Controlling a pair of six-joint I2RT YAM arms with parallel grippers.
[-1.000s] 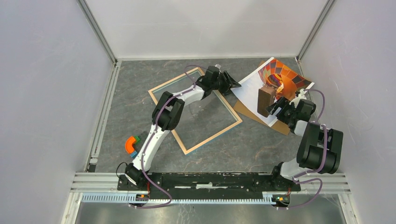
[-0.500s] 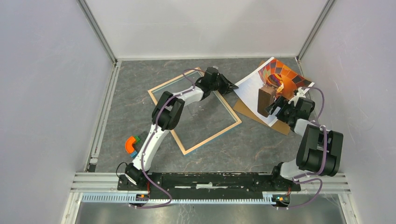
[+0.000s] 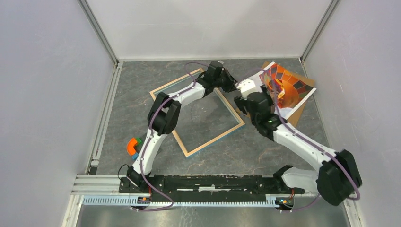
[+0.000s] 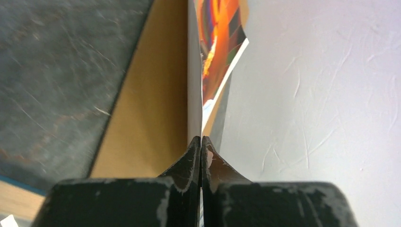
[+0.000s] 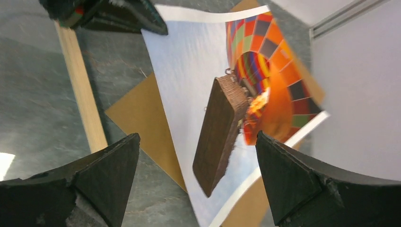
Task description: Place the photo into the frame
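Note:
The photo [image 3: 286, 87], a print of an orange hot-air balloon, lies at the back right with its left side lifted up. Its near-left corner is pinched by my left gripper [image 3: 235, 86]. In the left wrist view that gripper [image 4: 201, 142] is shut on the photo [image 4: 215, 52], seen edge-on. My right gripper [image 3: 249, 100] hovers open just above the photo's left part. In the right wrist view it [image 5: 197, 136] is wide open and empty over the photo [image 5: 189, 71]. The frame [image 3: 215, 137] lies flat at the centre, wood side up.
A brown cardboard backing board [image 3: 297, 115] lies under the photo, also visible as cardboard [image 5: 142, 123]. An orange, green and blue toy [image 3: 134, 145] sits beside the left arm. The right wall [image 3: 354, 71] stands close behind the photo.
My left gripper has closed on the photo's corner. The right arm swung from the photo's right side to its near-left part, its jaws opening wider.

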